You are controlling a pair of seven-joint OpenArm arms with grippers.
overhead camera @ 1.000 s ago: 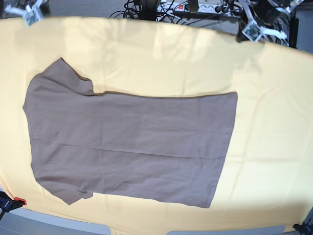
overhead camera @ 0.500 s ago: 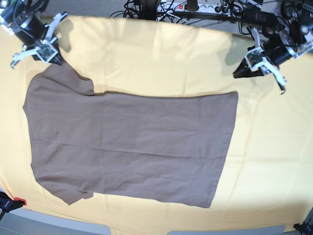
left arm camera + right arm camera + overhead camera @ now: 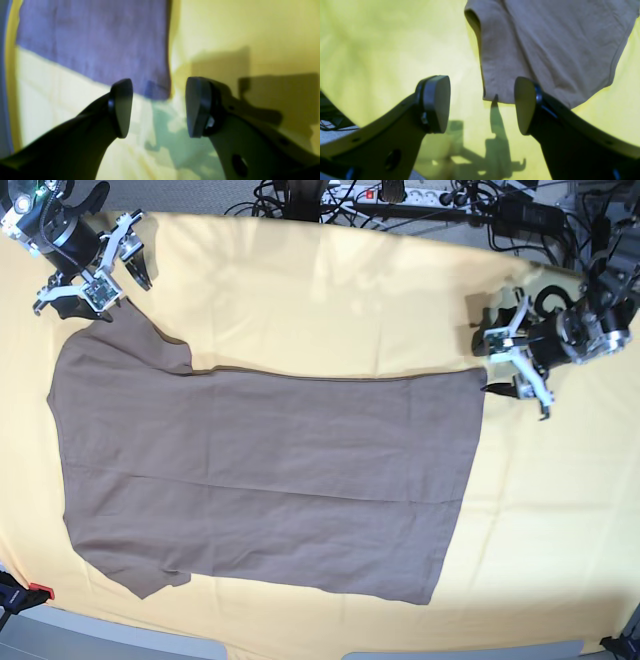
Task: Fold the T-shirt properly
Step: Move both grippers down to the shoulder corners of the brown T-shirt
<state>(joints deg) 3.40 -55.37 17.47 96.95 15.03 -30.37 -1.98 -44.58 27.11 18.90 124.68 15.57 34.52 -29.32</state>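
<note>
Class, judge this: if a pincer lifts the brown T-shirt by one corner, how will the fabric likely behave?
The T-shirt lies flat with soft creases, so it probably droops limply. It looks thin, likely light. On the yellow cloth it may drag and bunch rather than slide cleanly.

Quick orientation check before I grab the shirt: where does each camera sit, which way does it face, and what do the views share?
Base: high above, looking down on the whole T-shirt spread on the yellow cloth; both arms show, right gripper top left, left gripper at right.
Left wrist: behind the open left gripper, facing a hem corner of the shirt.
Right wrist: behind the open right gripper, facing a sleeve.
Shared: all three show the T-shirt and cloth.
</note>
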